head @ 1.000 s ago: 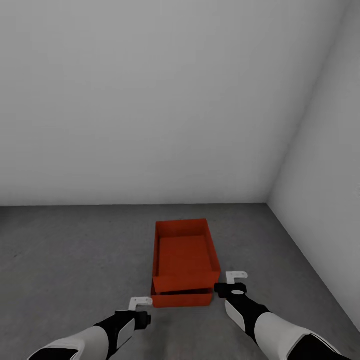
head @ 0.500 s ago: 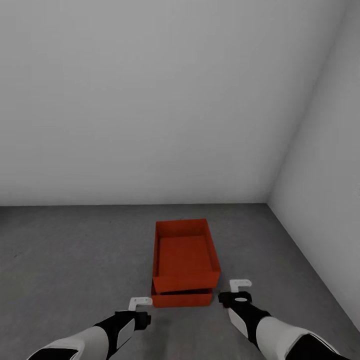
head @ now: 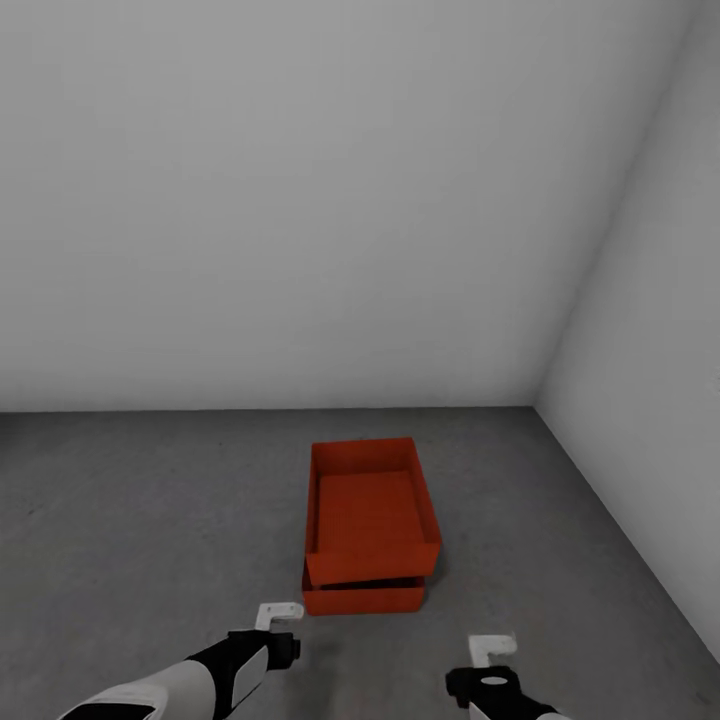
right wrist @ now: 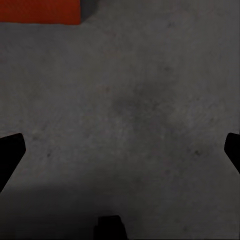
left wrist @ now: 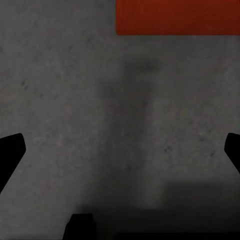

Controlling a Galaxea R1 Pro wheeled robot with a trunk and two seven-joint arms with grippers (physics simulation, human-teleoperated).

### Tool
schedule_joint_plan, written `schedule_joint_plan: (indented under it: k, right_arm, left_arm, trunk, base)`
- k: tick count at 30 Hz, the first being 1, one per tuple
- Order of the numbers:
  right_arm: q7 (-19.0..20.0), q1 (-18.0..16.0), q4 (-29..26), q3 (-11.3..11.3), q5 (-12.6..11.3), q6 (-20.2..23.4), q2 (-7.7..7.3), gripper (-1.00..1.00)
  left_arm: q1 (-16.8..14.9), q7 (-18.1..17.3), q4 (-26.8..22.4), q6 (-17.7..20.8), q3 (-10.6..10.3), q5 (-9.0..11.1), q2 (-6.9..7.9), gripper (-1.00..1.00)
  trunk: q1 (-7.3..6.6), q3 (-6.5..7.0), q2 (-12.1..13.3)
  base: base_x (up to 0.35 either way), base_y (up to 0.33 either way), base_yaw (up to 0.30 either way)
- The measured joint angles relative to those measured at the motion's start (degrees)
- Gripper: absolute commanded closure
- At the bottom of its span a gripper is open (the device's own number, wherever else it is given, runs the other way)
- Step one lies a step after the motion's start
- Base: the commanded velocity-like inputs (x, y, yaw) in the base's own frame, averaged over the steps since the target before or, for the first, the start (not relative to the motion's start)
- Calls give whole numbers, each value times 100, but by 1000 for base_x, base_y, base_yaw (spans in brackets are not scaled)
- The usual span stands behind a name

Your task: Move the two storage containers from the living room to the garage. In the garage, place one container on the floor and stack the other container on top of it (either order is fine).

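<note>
Stacked to finish the job, one storage container (head: 371,512) sits atop the lower storage container (head: 362,597) on the garage floor (head: 150,520); both the left gripper (head: 277,613) and the right gripper (head: 492,648) hang spread wide, grasping nothing.

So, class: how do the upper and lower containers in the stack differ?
The upper container rests on the lower container, which sits on the floor. The upper shows its open inside; the lower shows little more than its front wall. The upper sits slightly askew, the lower square. Both are orange-red rectangular boxes.
</note>
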Motion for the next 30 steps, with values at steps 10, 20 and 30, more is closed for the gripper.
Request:
schedule_joint_plan:
  k: [10,20,30]
  right_arm:
    - [0,852,4,1,175,0,166,-100]
    - [1,1402,84,5,228,6,201,-100]
    - [-9,1430,281,6,218,0,353,-100]
  left_arm:
    - [390,-1,1,-9,1,1,62,-100]
    - [939,-13,1,-15,0,0,181,-100]
    - [1169,-18,0,-17,0,-4,274,-100]
  trunk:
    - [0,0,0]
    - [1,0,0]
    - [4,0,0]
  base:
    - [0,0,0]
    - [-27,0,0]
    - [-307,0,0]
